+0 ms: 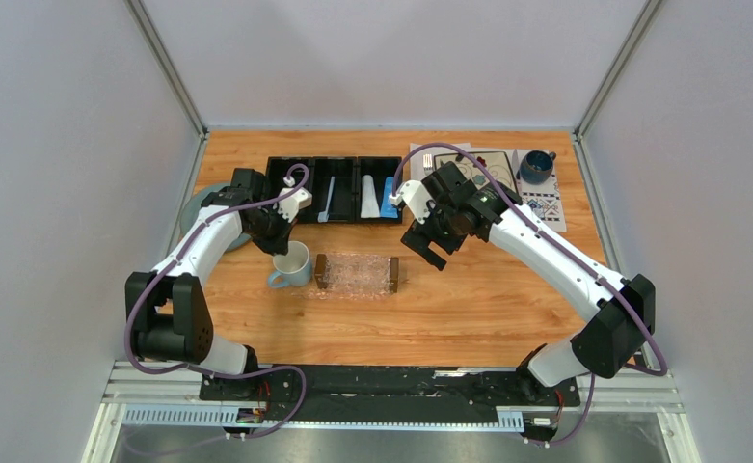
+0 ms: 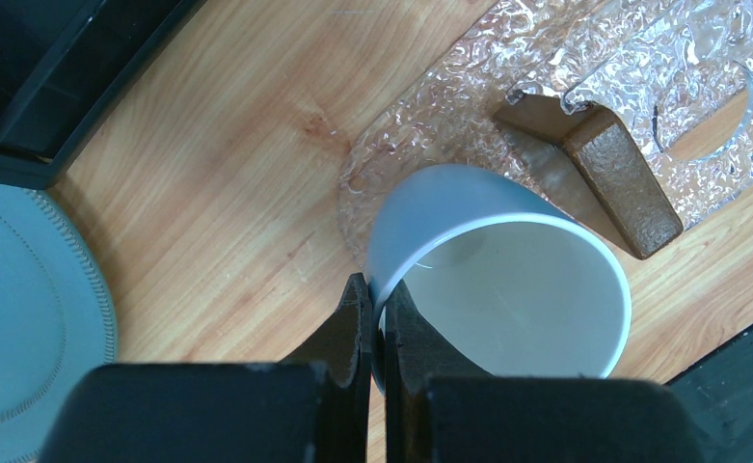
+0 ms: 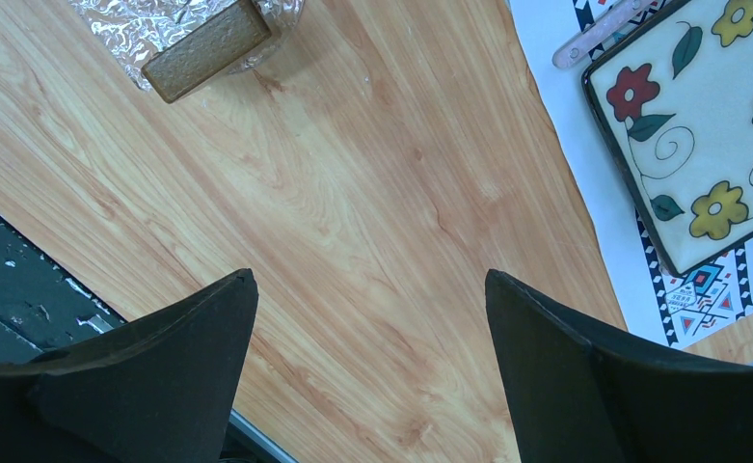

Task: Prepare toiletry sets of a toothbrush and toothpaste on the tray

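The clear textured tray [image 1: 357,274] with dark wooden end bars lies mid-table and holds nothing; it also shows in the left wrist view [image 2: 642,68] and a corner of it in the right wrist view [image 3: 208,43]. The pale toothbrush [image 1: 328,200] lies in the black organizer [image 1: 334,164], with a white tube [image 1: 369,198] and a blue tube [image 1: 389,199] beside it. My left gripper [image 1: 281,236] [image 2: 380,309] is shut on the rim of a light-blue mug [image 1: 293,262] [image 2: 507,289], one finger inside and one outside. My right gripper [image 1: 428,249] [image 3: 372,289] is open and empty over bare wood right of the tray.
The mug touches the tray's left end. A grey-green plate [image 1: 197,204] [image 2: 25,318] lies at the left. A square floral plate [image 1: 488,172] [image 3: 700,125] sits on a patterned mat [image 1: 546,204] with a dark blue mug [image 1: 536,166] at the back right.
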Controlling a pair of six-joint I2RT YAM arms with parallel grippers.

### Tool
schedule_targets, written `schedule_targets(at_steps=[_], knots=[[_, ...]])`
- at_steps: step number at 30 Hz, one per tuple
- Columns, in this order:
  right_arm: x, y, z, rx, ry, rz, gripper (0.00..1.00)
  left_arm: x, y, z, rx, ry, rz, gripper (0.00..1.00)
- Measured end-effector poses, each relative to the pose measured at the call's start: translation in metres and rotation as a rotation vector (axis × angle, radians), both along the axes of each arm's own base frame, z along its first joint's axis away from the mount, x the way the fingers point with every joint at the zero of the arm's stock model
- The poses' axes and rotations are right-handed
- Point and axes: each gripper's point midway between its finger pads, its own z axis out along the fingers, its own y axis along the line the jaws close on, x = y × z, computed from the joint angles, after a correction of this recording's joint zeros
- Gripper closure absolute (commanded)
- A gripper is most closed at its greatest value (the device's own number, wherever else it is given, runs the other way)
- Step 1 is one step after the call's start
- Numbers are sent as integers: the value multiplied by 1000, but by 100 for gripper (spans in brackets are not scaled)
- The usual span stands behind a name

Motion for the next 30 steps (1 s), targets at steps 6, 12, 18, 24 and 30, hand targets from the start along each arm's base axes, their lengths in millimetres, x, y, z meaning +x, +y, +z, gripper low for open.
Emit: schedule_targets(at_steps=[6, 12, 18, 24, 30], knots=[[0, 0, 0, 0, 1, 0, 7, 0, 0, 0, 3, -2, -4, 88], [-1, 0, -2, -2, 7, 2, 7, 0, -1, -1, 7, -4, -12, 76], [-2, -1, -4, -4, 10, 2, 7, -1, -3, 0, 7, -4, -18, 68], [-2, -1, -4, -4, 10, 2, 7, -3, -3, -1, 9, 3, -21, 59], [-2, -1, -4, -4, 11, 2, 7, -6, -3, 6, 10, -9, -21, 53]])
